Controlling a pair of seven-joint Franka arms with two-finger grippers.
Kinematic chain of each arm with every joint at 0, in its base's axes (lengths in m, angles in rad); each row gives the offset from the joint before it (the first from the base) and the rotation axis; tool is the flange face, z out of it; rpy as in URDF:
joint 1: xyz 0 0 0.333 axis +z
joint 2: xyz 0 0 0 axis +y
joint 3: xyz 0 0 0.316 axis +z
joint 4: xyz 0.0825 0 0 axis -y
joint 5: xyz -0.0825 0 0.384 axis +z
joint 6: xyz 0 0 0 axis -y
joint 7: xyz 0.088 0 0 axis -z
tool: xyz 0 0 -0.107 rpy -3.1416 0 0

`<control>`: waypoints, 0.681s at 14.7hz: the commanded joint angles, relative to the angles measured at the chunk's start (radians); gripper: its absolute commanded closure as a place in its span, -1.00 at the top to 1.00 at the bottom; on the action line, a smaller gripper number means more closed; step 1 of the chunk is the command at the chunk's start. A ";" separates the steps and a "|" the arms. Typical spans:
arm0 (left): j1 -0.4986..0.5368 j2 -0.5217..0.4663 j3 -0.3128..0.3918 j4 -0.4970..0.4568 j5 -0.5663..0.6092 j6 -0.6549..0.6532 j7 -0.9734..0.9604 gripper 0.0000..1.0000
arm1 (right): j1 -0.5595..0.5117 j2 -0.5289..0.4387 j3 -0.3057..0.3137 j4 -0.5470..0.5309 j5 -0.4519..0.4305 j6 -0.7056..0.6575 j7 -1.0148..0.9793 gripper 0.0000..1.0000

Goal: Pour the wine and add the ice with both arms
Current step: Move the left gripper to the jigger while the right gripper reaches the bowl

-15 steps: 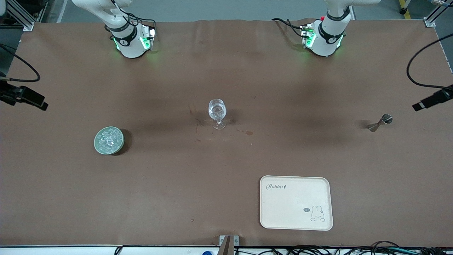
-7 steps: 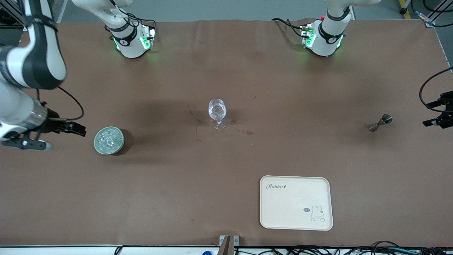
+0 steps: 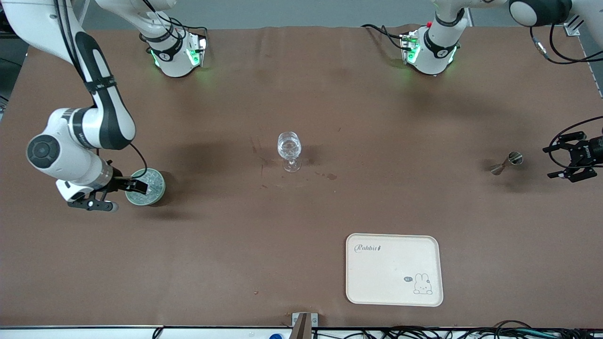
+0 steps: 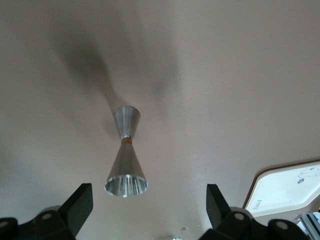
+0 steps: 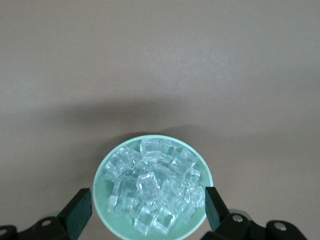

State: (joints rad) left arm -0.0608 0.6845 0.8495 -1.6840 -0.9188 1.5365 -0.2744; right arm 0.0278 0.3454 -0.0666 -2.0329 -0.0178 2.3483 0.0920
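Observation:
A clear stemmed glass stands mid-table. A round pale-green dish holds several ice cubes toward the right arm's end of the table. My right gripper is open and empty over the dish's edge. In the right wrist view the ice fills the dish between my gripper's spread fingers. A metal double-cone jigger stands toward the left arm's end. My left gripper is open and empty beside it. In the left wrist view the jigger lies ahead of the gripper.
A cream tray with a rabbit drawing lies nearer the front camera than the glass; its corner shows in the left wrist view. A small dark stain marks the brown table cover near the glass.
Both arms have swung in from the table's ends. The right gripper has come over the ice dish. The left gripper has moved closer to the jigger.

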 commanded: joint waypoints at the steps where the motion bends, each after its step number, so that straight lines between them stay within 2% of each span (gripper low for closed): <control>1: 0.019 0.069 0.023 0.037 -0.046 -0.047 -0.008 1.00 | -0.009 -0.017 0.007 -0.072 0.009 0.060 -0.017 0.96; 3: 0.038 0.095 0.022 0.035 -0.058 -0.053 0.006 1.00 | -0.006 -0.017 0.007 -0.085 0.009 0.063 -0.017 0.79; 6: 0.041 0.158 0.020 0.029 -0.124 -0.091 0.021 1.00 | -0.005 0.000 0.007 -0.087 0.009 0.065 -0.017 0.43; 7: 0.039 0.162 0.019 0.014 -0.133 -0.116 0.033 1.00 | -0.003 0.004 0.008 -0.087 0.009 0.065 -0.017 0.37; 10: 0.032 0.179 -0.006 -0.034 -0.161 -0.121 0.136 1.00 | -0.002 0.021 0.008 -0.099 0.010 0.097 -0.017 0.34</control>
State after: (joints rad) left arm -0.0185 0.8471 0.8477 -1.6931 -1.0478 1.4315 -0.2022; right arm 0.0282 0.3575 -0.0630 -2.1079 -0.0178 2.4078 0.0887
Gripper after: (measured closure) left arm 0.000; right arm 0.322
